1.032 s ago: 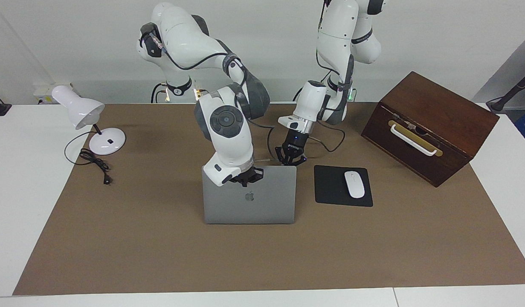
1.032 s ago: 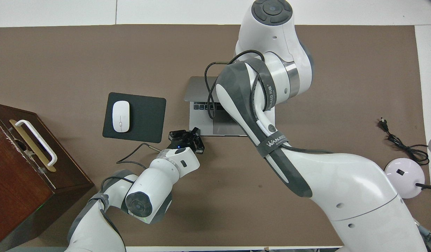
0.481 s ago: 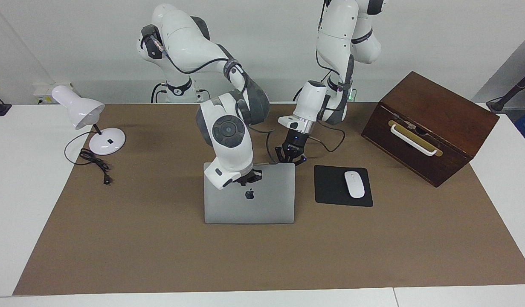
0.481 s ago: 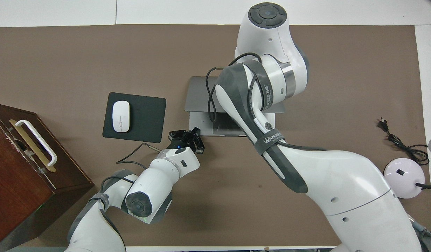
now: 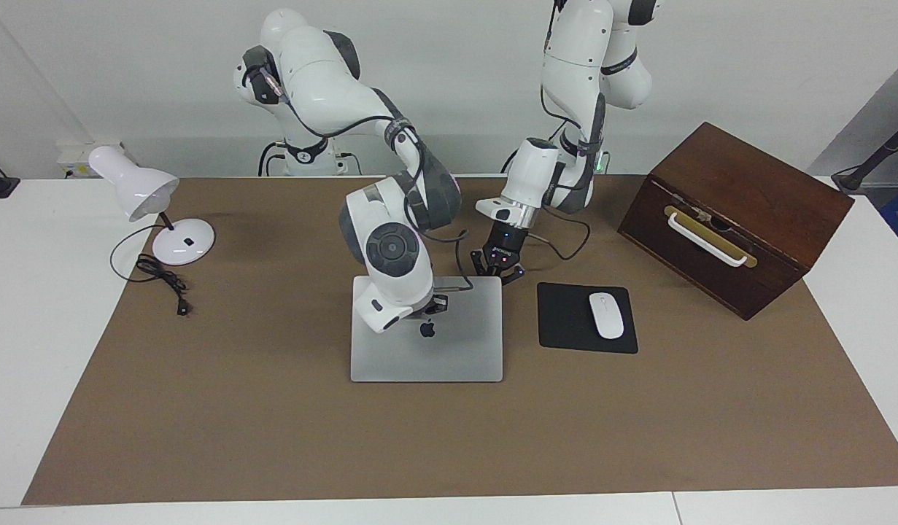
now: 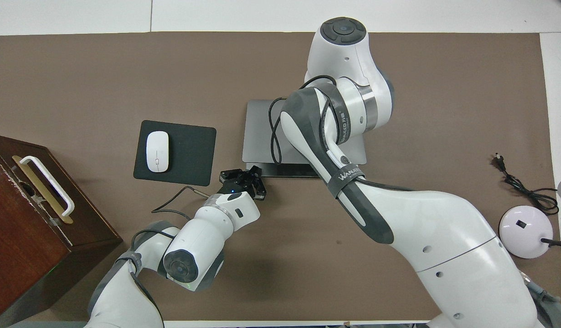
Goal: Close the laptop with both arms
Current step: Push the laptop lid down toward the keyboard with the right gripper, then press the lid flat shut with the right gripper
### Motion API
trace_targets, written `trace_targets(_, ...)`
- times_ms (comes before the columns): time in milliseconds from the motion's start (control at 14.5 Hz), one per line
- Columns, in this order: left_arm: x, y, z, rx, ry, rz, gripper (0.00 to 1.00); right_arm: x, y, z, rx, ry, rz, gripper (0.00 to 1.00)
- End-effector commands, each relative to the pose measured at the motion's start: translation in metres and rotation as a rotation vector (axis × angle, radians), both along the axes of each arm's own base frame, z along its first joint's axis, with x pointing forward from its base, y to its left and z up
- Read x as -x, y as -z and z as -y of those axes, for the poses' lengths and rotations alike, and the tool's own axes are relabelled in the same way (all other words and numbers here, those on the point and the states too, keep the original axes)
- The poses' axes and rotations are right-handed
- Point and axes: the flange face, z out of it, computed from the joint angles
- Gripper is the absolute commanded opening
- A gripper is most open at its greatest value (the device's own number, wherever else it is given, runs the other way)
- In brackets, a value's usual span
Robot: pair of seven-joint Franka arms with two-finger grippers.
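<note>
Laptop (image 5: 449,350) mid-worktop, beside the mousepad (image 5: 565,321); lid almost flat, a thin gap showing at its robot-side edge. Right pincer (image 5: 432,307) clenched, empty, pressing on the lid near the logo. Left pincer (image 5: 498,271) clenched, empty, at laptop's robot-side corner nearest the mousepad.

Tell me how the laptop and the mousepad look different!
The laptop is silver-grey, while the mousepad is black. The laptop is bigger than the mousepad. The laptop has a dark apple logo on its lid, while the mousepad has a white mouse lying on it. Both are flat rectangles lying side by side on the brown mat.
</note>
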Motion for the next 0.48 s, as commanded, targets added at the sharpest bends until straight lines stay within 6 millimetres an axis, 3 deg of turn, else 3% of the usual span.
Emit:
trace_targets(0, -0.0028, 0.0555, -0.0069, -0.084, -0.005, -0.063, 0.00, 0.0025, 0.0094, 0.0050, -0.026, 0.009, -0.043, 0.00)
trace_targets(413, -0.0023, 0.0563, -0.0065, -0.085, -0.005, -0.064, 0.00, 0.0039, 0.0155, 0.0033, -0.034, 0.027, -0.063, 0.00)
